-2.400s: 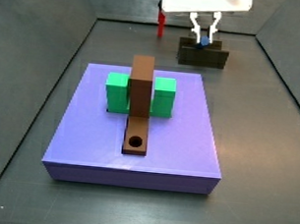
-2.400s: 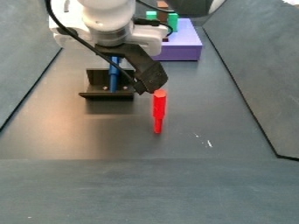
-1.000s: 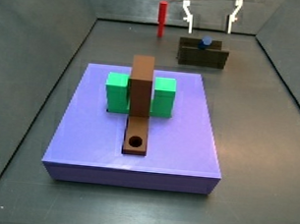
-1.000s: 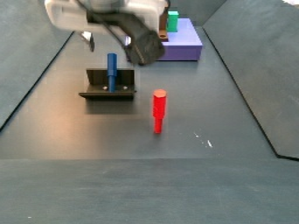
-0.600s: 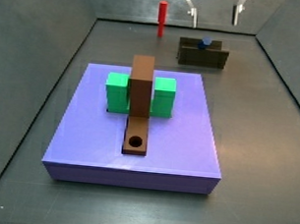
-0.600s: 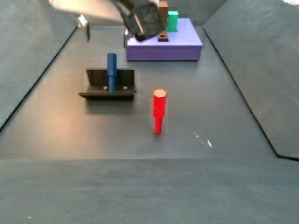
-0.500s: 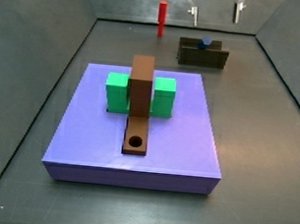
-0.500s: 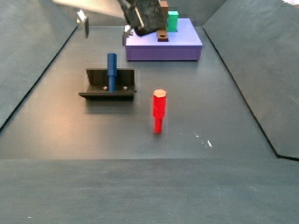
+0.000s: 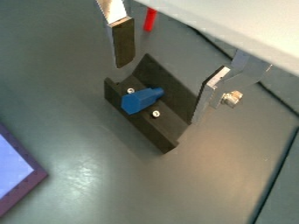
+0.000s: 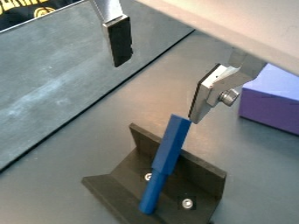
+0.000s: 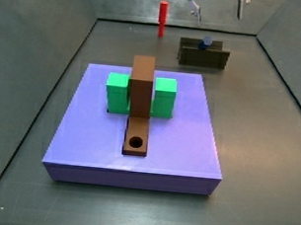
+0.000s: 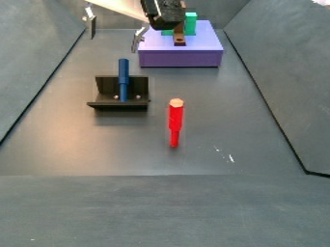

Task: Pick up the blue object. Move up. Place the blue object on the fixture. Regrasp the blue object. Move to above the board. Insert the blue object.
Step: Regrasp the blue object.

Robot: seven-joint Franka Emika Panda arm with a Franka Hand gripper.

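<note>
Gripper [image 9: 170, 61] open above fixture [image 9: 155, 121], 1 blue object [image 9: 140, 101], 1 red peg [image 12: 175, 122]

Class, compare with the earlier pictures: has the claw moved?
Yes. The claw, open and empty, has risen away from the fixture, leaving the blue object standing in it.

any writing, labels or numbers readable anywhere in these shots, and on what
Yellow marks on a dark surface at a wrist view's edge: too blurred to read.
Nothing on the blue object, the fixture, the board or the red peg.
The hand hangs open above the fixture, unmarked.
</note>
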